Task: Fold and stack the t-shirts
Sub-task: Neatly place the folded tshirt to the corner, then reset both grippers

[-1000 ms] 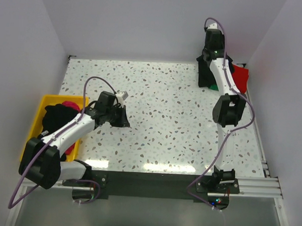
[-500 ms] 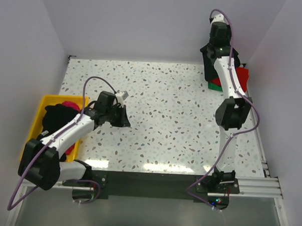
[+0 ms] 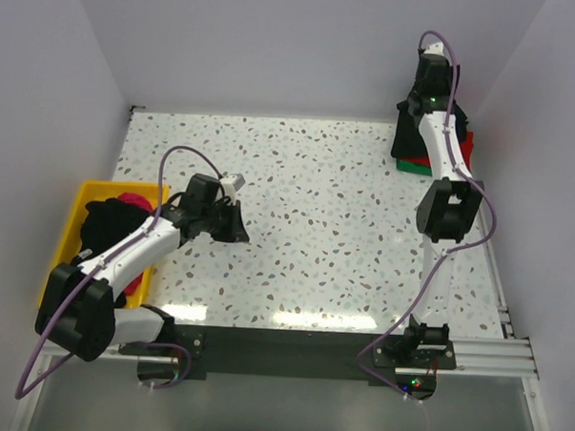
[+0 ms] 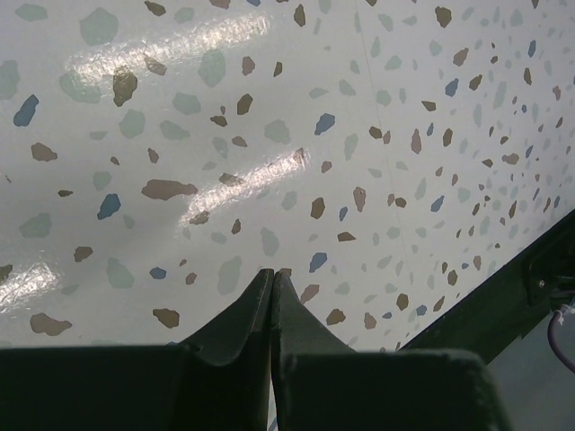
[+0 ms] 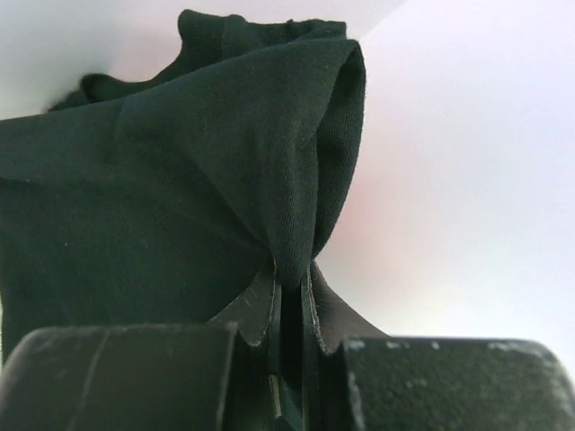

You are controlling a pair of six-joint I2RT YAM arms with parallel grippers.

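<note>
My right gripper is shut on a fold of a black t-shirt, which bunches up in front of the jaws. From above, that gripper is raised over the table's far right corner. The black t-shirt hangs from it above a red t-shirt and a green one lying there. My left gripper is shut with nothing in it, low over the speckled table. In the top view it sits left of centre. More t-shirts, black and magenta, fill the bin.
A yellow bin stands at the table's left edge beside my left arm. White walls close in on the table at the back and on both sides. A dark rail runs along the near edge.
My right arm has swung right, carrying the black t-shirt from beside the red and green ones to above them. The left arm has stayed still.
</note>
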